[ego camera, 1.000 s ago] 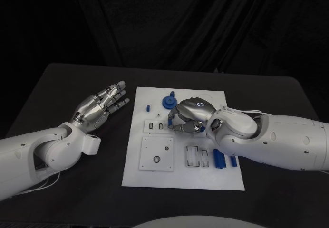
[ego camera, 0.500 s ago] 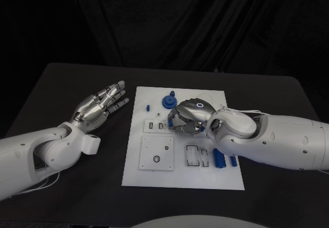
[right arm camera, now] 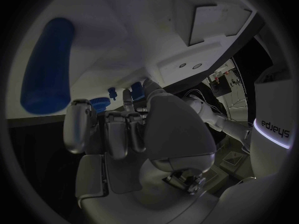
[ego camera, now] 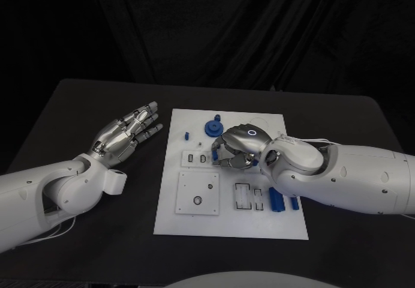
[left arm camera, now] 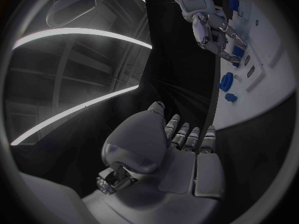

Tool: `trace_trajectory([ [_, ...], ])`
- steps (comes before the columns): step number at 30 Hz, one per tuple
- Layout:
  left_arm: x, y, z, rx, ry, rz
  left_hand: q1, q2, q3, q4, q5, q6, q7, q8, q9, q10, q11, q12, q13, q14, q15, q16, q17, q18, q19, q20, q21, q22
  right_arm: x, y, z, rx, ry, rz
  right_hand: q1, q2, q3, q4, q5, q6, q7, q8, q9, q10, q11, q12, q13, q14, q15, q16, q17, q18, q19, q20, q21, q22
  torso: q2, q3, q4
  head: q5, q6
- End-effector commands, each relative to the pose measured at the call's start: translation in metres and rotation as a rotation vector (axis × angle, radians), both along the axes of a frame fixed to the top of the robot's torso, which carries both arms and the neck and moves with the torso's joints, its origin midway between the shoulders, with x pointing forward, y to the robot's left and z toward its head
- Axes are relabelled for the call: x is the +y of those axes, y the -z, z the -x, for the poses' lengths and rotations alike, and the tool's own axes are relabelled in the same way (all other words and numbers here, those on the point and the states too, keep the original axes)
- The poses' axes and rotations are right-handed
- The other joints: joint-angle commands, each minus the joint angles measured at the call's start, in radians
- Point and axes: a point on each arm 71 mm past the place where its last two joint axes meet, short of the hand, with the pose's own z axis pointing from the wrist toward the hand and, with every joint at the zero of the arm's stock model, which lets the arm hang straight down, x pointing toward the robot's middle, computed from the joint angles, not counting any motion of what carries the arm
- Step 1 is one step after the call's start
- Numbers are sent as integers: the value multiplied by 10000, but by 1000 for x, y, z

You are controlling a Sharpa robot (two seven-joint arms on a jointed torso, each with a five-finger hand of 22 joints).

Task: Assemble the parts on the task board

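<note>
Head view footage is showing the right hand (ego camera: 235, 149) being held over the upper middle of the task board (ego camera: 259, 225), its fingers curled downward onto a spot just beside the blue gear-like part (ego camera: 213, 128). Whether a part is being pinched under those fingers cannot be told; something small and blue is being glimpsed at the fingertips (right arm camera: 138, 88) in the right wrist view, but it is too small to be named. The left hand (ego camera: 128, 133) is being held off the board, well apart from the right fingers, with its fingers stretched out and spread, nothing between them.

The step in hand is judged to be the seating or picking of a small part near the two little slots (ego camera: 193, 159) that are lying just beside the curled fingers. A fine, steady downward alignment is likely being called for next.

Two long blue parts (ego camera: 277, 200) are lying on the board behind the right palm, near the wrist, partly covered by the arm. A large blue cylinder (right arm camera: 48, 64) is being seen close to the right wrist camera. The contact point itself is being hidden by the hand.
</note>
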Motion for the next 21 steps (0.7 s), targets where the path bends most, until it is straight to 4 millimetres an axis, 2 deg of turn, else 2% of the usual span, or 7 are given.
trace_trajectory([
  [1,-2,0,1,-67,122,115,79,-5,57,-17,36,-20,25,-41,-1,-22,27,-43,-15,4,65,-63,-17,64,9,84,40,16,-2,0,1,-146,25,-142,-168,-63,-150,89,-549,-339,0,-180,-12,979,94,2,2574,1022,80,29,2633,182,-33,16,-47,1879,1,-1,4,14,-12],
  [6,-5,0,-1,-102,55,57,87,-18,61,-27,47,34,42,-30,7,-13,13,-26,-10,6,67,-62,-16,65,18,88,47,21,-6,-8,4,-777,-197,-957,-250,-183,-230,246,-921,-661,7,-349,-74,988,96,8,2580,1022,85,29,2633,176,-11,22,-28,1889,0,0,2,86,58],
  [8,-5,0,-1,-191,32,-71,97,-19,72,-34,64,54,57,-23,10,-4,9,-11,-7,18,75,-55,-10,67,29,98,56,28,-8,-11,6,-1054,-294,-1312,-368,-437,-304,531,-1181,-957,-26,-430,-181,1022,65,29,2604,1022,72,29,2633,154,63,4,76,1923,0,0,7,106,117],
  [10,-6,0,0,-327,54,-267,114,-8,100,-41,95,73,56,-15,13,14,30,19,0,35,94,-46,-2,74,45,127,69,37,-12,-16,8,-1374,-394,-1700,-408,-519,-323,620,-1206,-996,-38,-426,-208,1025,59,31,2607,1022,52,29,2633,141,94,-1,122,1938,-1,0,8,138,204],
  [15,-10,0,-1,-484,99,-555,194,-44,183,-95,195,232,121,26,32,157,174,238,40,193,152,41,62,112,196,246,180,109,-23,-30,12,-2219,-563,-2462,-393,-489,-290,638,-1198,-945,-30,-390,-209,908,61,-43,2522,1022,50,29,2633,146,81,-6,101,1931,-16,4,9,225,432],
  [17,-12,-1,-2,-533,108,-629,264,-65,253,-88,257,460,377,79,56,282,155,426,71,355,201,155,114,116,351,305,286,170,-29,-37,12,-2624,-644,-2716,-355,-414,-234,638,-1182,-883,-27,-356,-213,921,63,-35,2532,1022,51,29,2633,140,98,-8,125,1939,-37,5,30,222,558],
  [21,-15,-6,-5,-814,151,-946,398,-140,363,-39,392,763,489,129,77,605,452,898,140,777,316,508,220,100,778,384,562,309,-40,-47,11,-3127,-703,-2865,-125,-173,-47,598,-978,-667,-68,-263,-233,994,36,11,2584,1022,36,29,2633,110,184,-17,251,1979,-170,36,46,267,649],
])
